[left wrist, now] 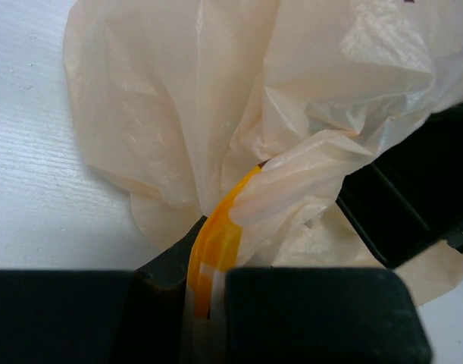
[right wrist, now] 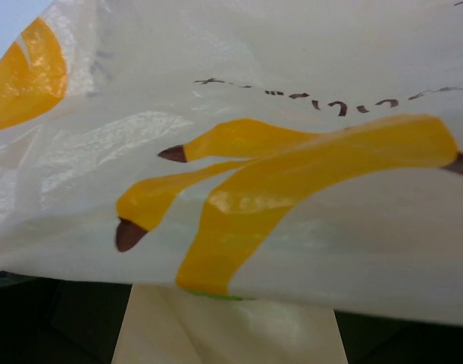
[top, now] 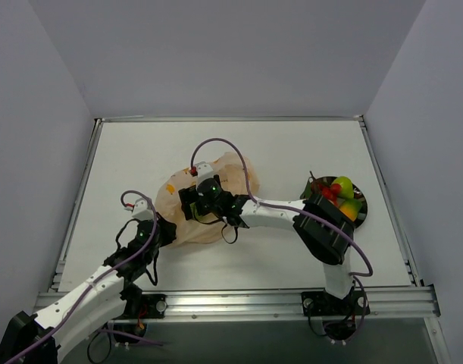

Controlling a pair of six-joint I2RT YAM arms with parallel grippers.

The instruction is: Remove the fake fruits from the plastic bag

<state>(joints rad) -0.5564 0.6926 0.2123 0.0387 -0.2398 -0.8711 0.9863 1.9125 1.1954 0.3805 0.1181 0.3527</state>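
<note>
Far left first: the left gripper (left wrist: 208,318) is clamped on a bunched-up pinch of the plastic bag (top: 173,206) at its near-left edge. A strip of orange print is squeezed between the jaws, so that side looks anchored. The bag itself sits on the table (top: 292,148) a bit left of centre, crumpled into a lump. It's the thin crinkly kind: weighs next to nothing, no stiffness at all, slippery film that'll follow whatever tugs it. I reckon you have to take it by a gathered fold or a handle, like the left one does, never by a flat panel. Right on top of the lump is the right gripper (top: 192,203), reaching in from the right side. Its wrist view is nearly all film with a yellow banana print (right wrist: 292,182) pressed up close, but it's spread, not pinched on anything. Over at the far right, well apart from the bag, a pile of the fake fruits (top: 341,193) (red, yellow-green, orange) sits on the dark plate (top: 365,214). They look hard and glossy, light but prone to squirting out of a two-finger grip, so gripping across the middle is my guess. Whether any are left inside the bag, can't see through it.
</note>
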